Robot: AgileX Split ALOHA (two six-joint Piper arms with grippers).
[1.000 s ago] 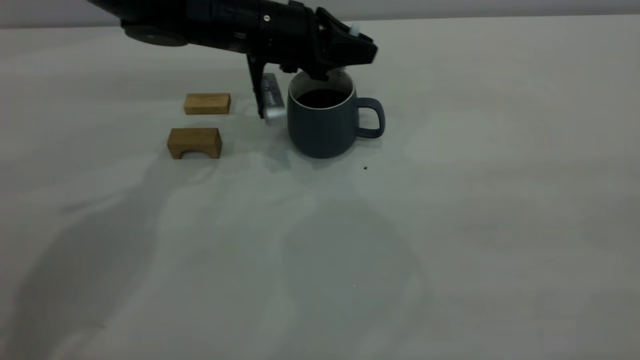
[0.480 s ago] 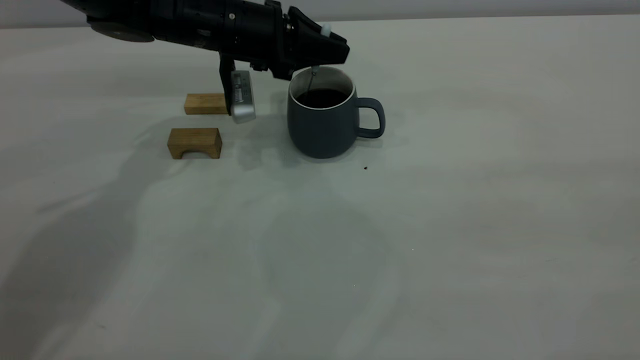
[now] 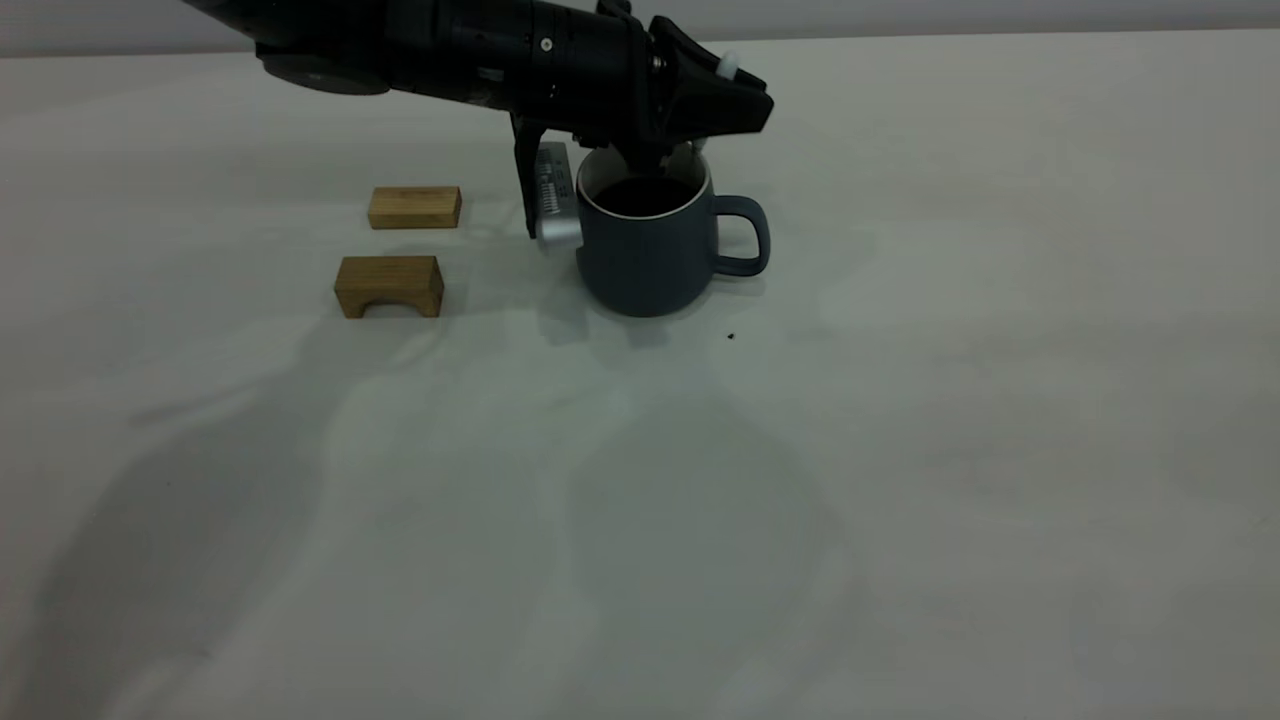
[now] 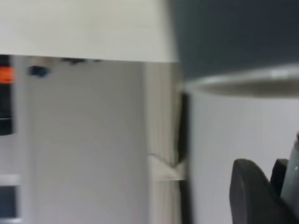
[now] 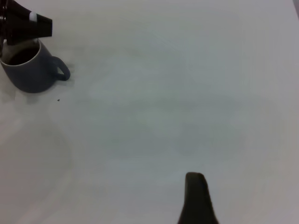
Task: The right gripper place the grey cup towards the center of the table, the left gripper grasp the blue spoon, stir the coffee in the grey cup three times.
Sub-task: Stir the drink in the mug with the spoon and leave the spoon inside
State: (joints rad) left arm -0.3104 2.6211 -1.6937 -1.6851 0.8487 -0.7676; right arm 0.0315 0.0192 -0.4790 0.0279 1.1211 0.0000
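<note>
The grey cup (image 3: 645, 260) stands upright on the table (image 3: 900, 450) with dark coffee (image 3: 645, 197) inside, its handle pointing right. My left gripper (image 3: 745, 105) hovers over the cup's rim, shut on the blue spoon (image 3: 727, 62), whose pale handle tip pokes out above the fingers. The spoon's metal neck (image 3: 690, 152) slants down into the cup at its far right edge. In the left wrist view the cup (image 4: 233, 37) fills the top right corner close up. My right gripper (image 5: 196, 198) is far off to the side, well away from the cup (image 5: 30, 77).
Two wooden blocks lie left of the cup: a flat one (image 3: 414, 207) and an arched one (image 3: 389, 285). A small dark speck (image 3: 731, 336) sits on the table just in front of the cup's handle.
The left gripper swung left across the cup half a second ago, then back right and slightly forward, carrying the spoon around inside the cup. The cup has not moved.
</note>
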